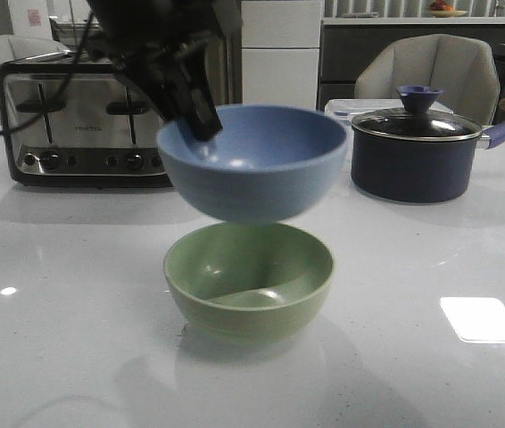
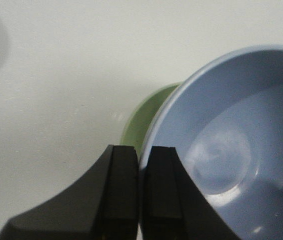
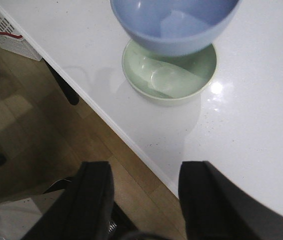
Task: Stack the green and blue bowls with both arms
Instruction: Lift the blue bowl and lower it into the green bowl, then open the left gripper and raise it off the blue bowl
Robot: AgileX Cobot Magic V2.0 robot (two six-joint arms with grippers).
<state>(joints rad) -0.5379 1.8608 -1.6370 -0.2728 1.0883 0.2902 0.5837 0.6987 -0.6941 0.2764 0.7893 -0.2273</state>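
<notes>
The green bowl point(image 1: 249, 276) stands upright on the white table point(image 1: 65, 303). Directly above it, clear of its rim, hangs the blue bowl point(image 1: 252, 160), held level by its left rim. My left gripper point(image 1: 201, 116) is shut on that rim, one finger inside and one outside, as the left wrist view shows at the blue bowl point(image 2: 231, 145) with the green bowl point(image 2: 144, 117) peeking out beneath. My right gripper point(image 3: 144, 195) is open and empty, out past the table's front edge; its view shows the blue bowl point(image 3: 174, 22) over the green bowl point(image 3: 171, 77).
A chrome toaster point(image 1: 78, 120) stands at the back left. A dark navy lidded saucepan point(image 1: 413, 147) with a purple handle sits at the back right. Chairs stand behind the table. Wooden floor point(image 3: 41, 130) lies below the table edge.
</notes>
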